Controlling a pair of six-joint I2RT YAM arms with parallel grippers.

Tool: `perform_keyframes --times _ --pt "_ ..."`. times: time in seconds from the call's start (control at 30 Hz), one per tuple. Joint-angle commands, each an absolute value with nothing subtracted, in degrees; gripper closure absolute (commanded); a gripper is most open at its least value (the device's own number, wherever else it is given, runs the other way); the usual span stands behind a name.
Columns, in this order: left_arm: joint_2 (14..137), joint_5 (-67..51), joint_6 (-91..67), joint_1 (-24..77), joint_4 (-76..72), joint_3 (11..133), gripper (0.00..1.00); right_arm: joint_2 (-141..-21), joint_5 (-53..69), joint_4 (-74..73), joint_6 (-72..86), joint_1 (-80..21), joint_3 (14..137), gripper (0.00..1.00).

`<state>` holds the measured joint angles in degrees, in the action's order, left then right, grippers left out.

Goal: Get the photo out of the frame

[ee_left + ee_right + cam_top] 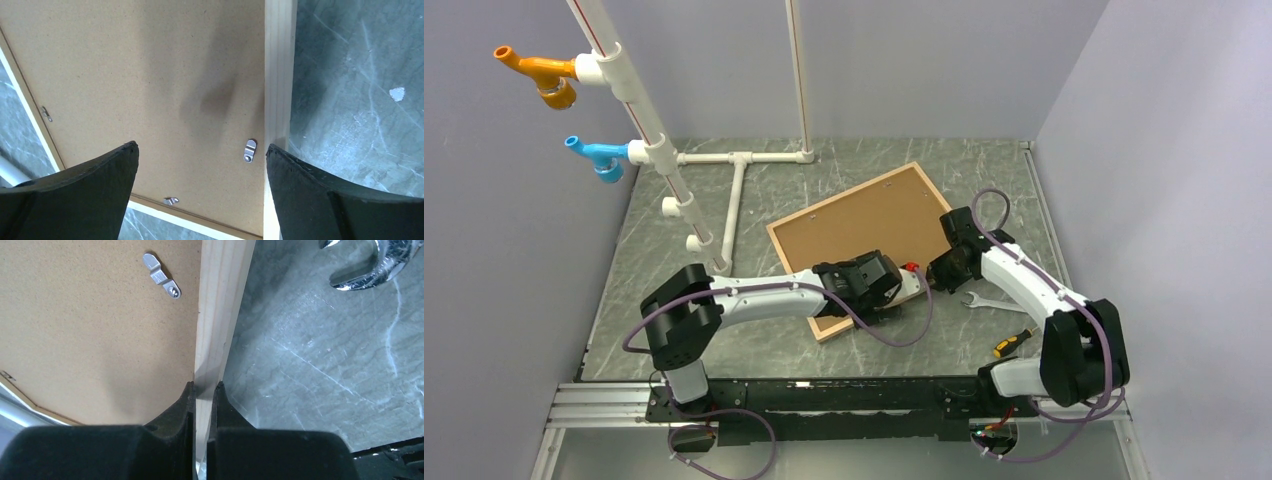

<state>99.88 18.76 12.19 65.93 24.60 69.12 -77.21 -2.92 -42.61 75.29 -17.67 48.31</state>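
Observation:
The frame (844, 195) lies face down on the table, its thin light-wood moulding around the photo's plain brown back (864, 225). Small metal clips (250, 150) hold the back in. My left gripper (894, 290) is open and empty, hovering over the frame's near edge, toward its left corner; in the left wrist view (202, 147) its jaws straddle the brown back (150, 75) and the moulding (280, 65). My right gripper (936, 272) is shut on the moulding of the frame's near edge, by the right corner (222, 300), seen in the right wrist view (204, 386) beside a clip (161, 275). The printed side is hidden.
A silver wrench (989, 302) lies right of the frame, also in the right wrist view (370, 265). A yellow-black screwdriver (1014, 342) lies near the right arm's base. The white pipe structure (734, 190), with orange (539, 75) and blue (594, 155) fittings, stands at the back left.

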Motion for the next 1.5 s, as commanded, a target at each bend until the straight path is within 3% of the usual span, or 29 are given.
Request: perform_keyframes --times 0.0,0.17,0.53,0.63,0.93,1.07,1.23,1.33,1.47 --pt "96.7 20.5 11.3 67.6 24.3 70.8 0.01 -73.0 -0.3 -42.7 77.8 -17.8 50.3 1.00" --pt "96.6 21.1 11.7 70.1 23.7 70.3 0.01 -74.2 1.4 -42.6 78.1 -17.8 50.8 1.00" --pt "105.8 38.5 11.1 75.5 26.8 72.1 0.01 -73.9 2.7 -44.0 79.3 -17.9 51.0 1.00" --pt "107.0 44.5 9.8 75.6 27.6 72.7 0.03 -73.3 1.9 -45.2 79.3 -17.8 50.4 1.00" --pt "107.4 47.3 13.5 75.7 25.1 70.9 0.10 -71.0 4.0 -45.6 78.0 -17.7 48.8 1.00" --pt "107.9 49.6 14.1 76.3 25.2 71.3 0.22 -70.1 4.8 -45.6 77.5 -17.8 48.1 1.00" --pt "107.8 55.0 16.6 77.1 23.3 70.5 0.52 -69.0 5.0 -45.5 77.1 -17.9 47.6 1.00" --pt "108.3 58.4 17.5 77.9 23.1 70.8 0.58 -68.4 4.9 -44.9 76.1 -17.8 47.1 1.00" --pt "108.9 61.5 18.3 78.7 22.9 71.2 0.77 -66.7 3.3 -43.8 72.5 -17.9 47.4 1.00"
